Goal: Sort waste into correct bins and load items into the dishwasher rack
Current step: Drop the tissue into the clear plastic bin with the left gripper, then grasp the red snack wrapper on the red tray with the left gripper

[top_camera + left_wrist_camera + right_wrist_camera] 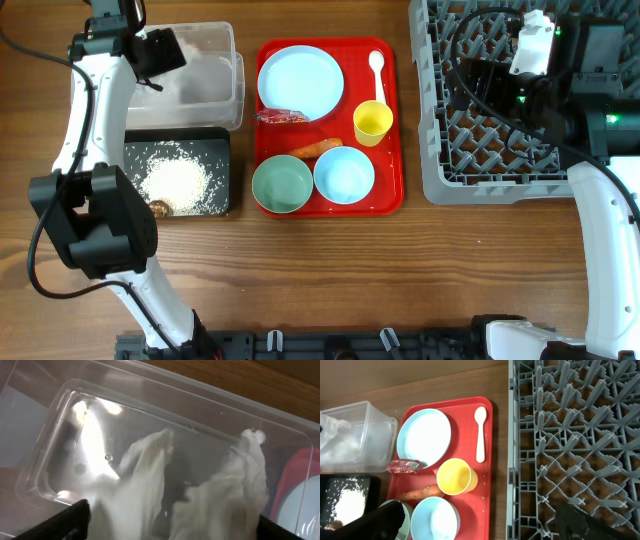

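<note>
1. Napkins (150, 485) lie in the clear tub (45, 460), left of the red tray (392, 120); we note the left gripper (172, 522) above them, fingers apart.
2. Right gripper (482, 517) fingers apart, over the rack (450, 170), right of the tray.

The left claw (172, 519) and the right claw (480, 512) both face downward, jaws spread wide apart.

Crowded red tray (388, 170): plate (300, 80), cup (372, 122), green bowl (281, 184), blue bowl (344, 174), carrot (316, 147), wrapper (282, 116) and spoon (377, 70) sit close, with narrow gaps between. Bare table (330, 270) lies open between tray and grey rack (470, 150), and in front. The left arm (100, 90) hangs over the clear tub's (225, 75) left side.
</note>
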You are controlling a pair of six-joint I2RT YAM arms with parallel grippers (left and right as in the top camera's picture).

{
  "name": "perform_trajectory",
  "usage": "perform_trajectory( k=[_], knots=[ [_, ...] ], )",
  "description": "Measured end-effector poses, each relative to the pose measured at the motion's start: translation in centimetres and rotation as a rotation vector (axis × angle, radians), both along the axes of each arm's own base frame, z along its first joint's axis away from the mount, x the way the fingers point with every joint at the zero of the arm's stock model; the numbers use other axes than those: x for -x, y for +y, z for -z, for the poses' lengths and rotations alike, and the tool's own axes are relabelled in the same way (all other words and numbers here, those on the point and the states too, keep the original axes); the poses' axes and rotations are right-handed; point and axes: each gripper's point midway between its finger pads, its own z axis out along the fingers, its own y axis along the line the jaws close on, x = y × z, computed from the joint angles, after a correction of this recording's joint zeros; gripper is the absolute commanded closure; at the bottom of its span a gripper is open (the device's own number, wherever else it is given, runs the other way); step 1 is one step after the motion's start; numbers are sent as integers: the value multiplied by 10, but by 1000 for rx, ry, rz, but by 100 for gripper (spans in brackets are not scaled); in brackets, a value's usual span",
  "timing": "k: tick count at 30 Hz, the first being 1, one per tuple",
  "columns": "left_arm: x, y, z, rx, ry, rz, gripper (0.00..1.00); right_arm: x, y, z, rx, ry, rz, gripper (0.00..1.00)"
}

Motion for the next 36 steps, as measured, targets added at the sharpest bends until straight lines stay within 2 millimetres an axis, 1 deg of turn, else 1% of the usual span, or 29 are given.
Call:
perform_trajectory(
  k=[1,4,6,7,8,9,10,11,12,13,15,16,17,18,19,20,21,22,24,26,28,29,30,32,33,36],
  knots=[
    [0,0,0,0,0,0,0,0,0,0,0,0,0,0],
    [0,-4,0,-22,8,40,0,0,0,0,0,0,0,0],
    [1,-13,1,-44,22,81,2,0,0,0,0,2,0,0],
    [1,-20,2,-53,27,101,11,1,0,1,0,5,0,0],
    [1,-28,2,-62,32,125,29,1,0,1,0,7,0,0],
    [1,-34,2,-62,36,135,70,1,0,1,0,8,0,0],
    [2,-39,3,-62,42,146,78,3,0,2,0,14,0,0],
    [2,-40,3,-60,41,144,74,3,0,3,0,16,0,0],
    [2,-40,3,-59,42,141,46,3,0,3,0,18,0,0],
    [3,-37,3,-62,43,134,0,4,0,3,0,21,0,0],
    [3,-33,3,-65,44,127,0,4,0,4,0,23,0,0],
    [3,-33,3,-65,43,126,23,4,0,4,0,22,0,0],
    [3,-32,2,-64,40,124,69,4,0,4,0,23,0,1],
    [3,-32,2,-63,40,122,82,4,0,4,0,22,0,0],
    [3,-33,2,-58,40,123,72,4,0,4,0,22,0,0],
    [2,-35,3,-48,38,129,39,4,0,4,0,23,0,0],
    [2,-37,3,-41,37,138,27,4,0,4,0,23,0,0],
    [2,-39,3,-32,35,147,21,4,0,4,0,23,0,1],
    [1,-46,3,1,28,163,19,4,0,4,0,23,0,0],
    [1,-58,3,26,29,226,16,4,0,3,0,22,0,0],
    [5,-84,0,27,35,339,14,4,0,3,0,22,0,0],
    [8,-103,-4,20,33,407,14,4,0,4,0,23,0,0],
    [11,-116,-7,12,35,454,14,4,0,4,0,22,0,0],
    [29,-166,-16,-7,46,616,16,4,0,4,0,22,0,0],
    [36,-185,-18,-14,52,681,16,4,0,4,0,22,0,0],
    [72,-244,-11,-78,116,956,15,4,0,4,0,22,0,0]
  ],
)
